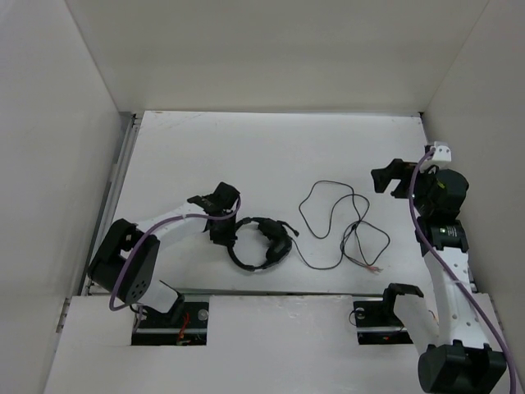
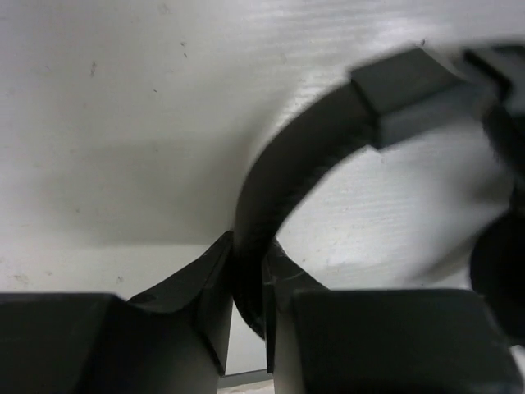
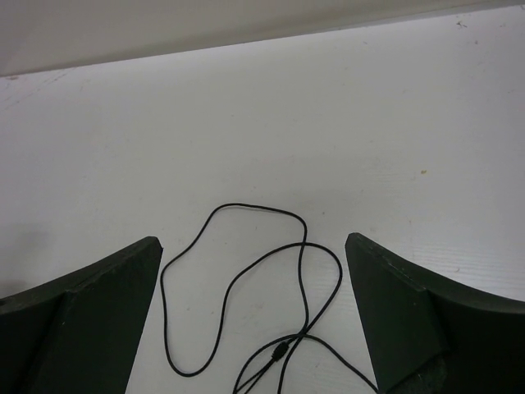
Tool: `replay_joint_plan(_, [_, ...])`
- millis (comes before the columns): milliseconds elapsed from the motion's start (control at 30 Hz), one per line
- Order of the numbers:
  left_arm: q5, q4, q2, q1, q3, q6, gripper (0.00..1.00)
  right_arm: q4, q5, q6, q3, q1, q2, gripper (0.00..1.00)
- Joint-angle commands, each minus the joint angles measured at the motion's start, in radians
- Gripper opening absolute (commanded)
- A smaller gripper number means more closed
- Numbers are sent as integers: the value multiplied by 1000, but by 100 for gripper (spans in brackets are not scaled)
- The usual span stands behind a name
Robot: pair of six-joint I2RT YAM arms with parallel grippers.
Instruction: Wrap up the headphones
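Left gripper [image 2: 246, 300]: its two fingers pinch tight on the black headband [image 2: 283, 176].
Headphones [image 1: 262, 245]: they lie on the white table [image 1: 246, 148], near the front edge, just to the right of the left arm's tool.
Cord [image 1: 332, 215]: it runs off to the right in loose loops, flat on the table, and ends in reddish tips [image 1: 373, 268].
Right gripper [image 3: 253, 246]: its fingers are spread wide and hold nothing. It is off to the right, and the cord loops lie on the table in front of it.
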Motion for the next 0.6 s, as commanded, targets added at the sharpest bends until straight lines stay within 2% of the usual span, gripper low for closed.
replay_joint_plan(0, [-58, 50, 57, 48, -40, -17, 11, 55, -15, 23, -5, -13, -19, 100])
replay_joint_plan(133, [-60, 87, 67, 84, 13, 6, 1, 54, -21, 13, -12, -14, -22, 100])
replay_joint_plan(300, [-67, 93, 58, 90, 154, 38, 0, 42, -95, -12, -21, 5, -26, 100])
replay_joint_plan(400, [-66, 70, 51, 90, 307, 133, 0, 13, -165, -122, -12, 99, -1, 100])
replay_joint_plan(567, [-66, 53, 57, 93, 512, 239, 0, -55, -117, -387, 57, 312, 98, 100])
